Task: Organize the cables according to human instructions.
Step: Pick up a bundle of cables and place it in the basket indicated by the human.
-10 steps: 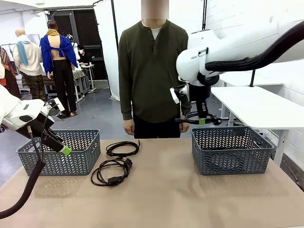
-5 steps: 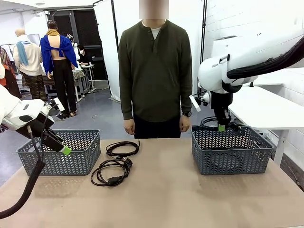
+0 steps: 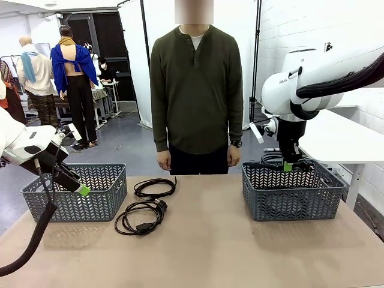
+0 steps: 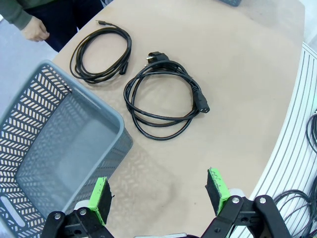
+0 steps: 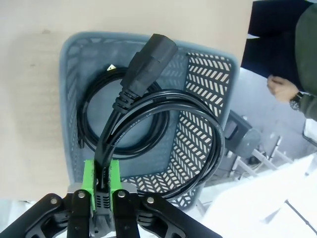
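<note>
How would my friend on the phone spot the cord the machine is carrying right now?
Find the grey basket on the robot's right side of the tan table. Above it hangs the right claw, shut on a looped black cable with a chunky plug. Unlike the cable lying inside that basket and the two loops on the tabletop, this one dangles in the air.

Far cord (image 3: 155,188) behind near cord (image 3: 140,218), both on table (image 3: 210,252) btwn L basket (image 3: 90,204) & R basket (image 3: 291,201).
</note>
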Robot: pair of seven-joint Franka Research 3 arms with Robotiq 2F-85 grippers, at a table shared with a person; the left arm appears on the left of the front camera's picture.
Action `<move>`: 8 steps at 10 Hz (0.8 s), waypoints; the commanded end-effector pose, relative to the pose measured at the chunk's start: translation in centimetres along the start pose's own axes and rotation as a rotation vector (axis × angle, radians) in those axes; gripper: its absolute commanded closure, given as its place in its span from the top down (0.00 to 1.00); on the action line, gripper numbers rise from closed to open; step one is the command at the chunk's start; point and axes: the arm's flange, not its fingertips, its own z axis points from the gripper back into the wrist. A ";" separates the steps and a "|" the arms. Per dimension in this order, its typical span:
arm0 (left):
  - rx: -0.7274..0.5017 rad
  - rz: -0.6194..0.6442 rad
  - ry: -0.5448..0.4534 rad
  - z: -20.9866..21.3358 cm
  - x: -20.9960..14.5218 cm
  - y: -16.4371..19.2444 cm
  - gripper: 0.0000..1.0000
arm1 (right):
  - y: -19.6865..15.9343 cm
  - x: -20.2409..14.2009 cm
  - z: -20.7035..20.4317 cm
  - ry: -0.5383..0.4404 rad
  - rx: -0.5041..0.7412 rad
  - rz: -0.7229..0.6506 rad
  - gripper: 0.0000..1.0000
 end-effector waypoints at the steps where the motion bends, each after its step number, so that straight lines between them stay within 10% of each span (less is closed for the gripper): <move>1: -0.011 -0.001 -0.013 0.0 -0.1 0.3 1.00 | 0.3 -0.8 -1.0 0.004 -0.025 0.053 0.00; 8: -0.011 -0.001 -0.013 0.0 -0.1 0.3 1.00 | -1.1 -1.3 -3.8 0.046 -0.028 0.021 0.00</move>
